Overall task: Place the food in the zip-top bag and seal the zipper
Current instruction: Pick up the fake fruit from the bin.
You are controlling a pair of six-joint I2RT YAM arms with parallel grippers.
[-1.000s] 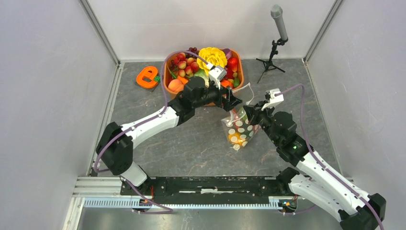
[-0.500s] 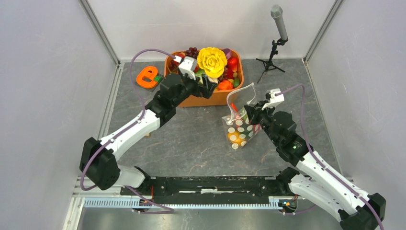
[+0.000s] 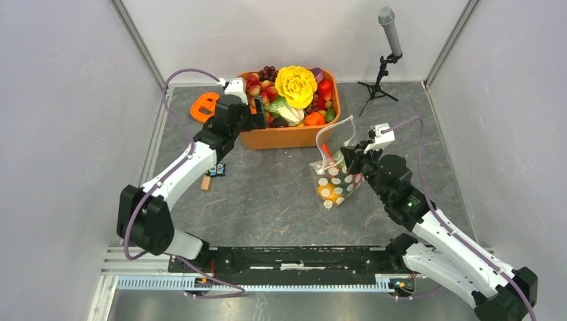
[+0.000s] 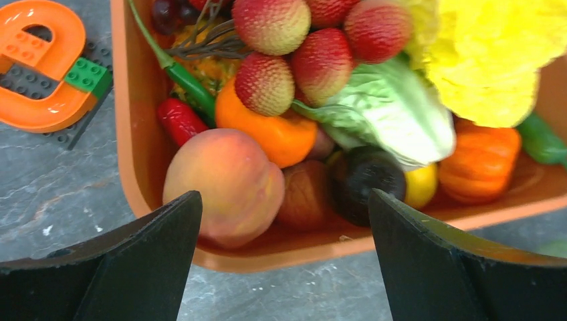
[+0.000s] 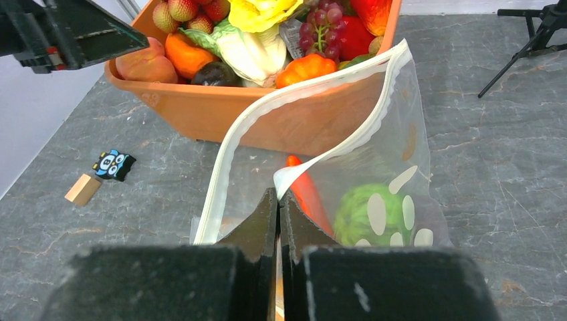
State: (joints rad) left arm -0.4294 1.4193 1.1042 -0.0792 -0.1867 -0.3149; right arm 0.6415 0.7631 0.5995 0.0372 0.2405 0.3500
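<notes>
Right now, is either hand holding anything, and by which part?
The right hand is shut on the zip-top bag, pinching the near edge of its open mouth. The left hand is open above the orange tub, holding nothing.

Bright, even, diffuse light falls from above; shadows under the arms and beside the orange tub (image 3: 287,139) are soft and faint. The food (image 4: 227,184) carries small glossy highlights, the zip-top bag (image 5: 384,160) a mild sheen. Closest to the lens, the right gripper (image 5: 279,197) blurs dark.
</notes>
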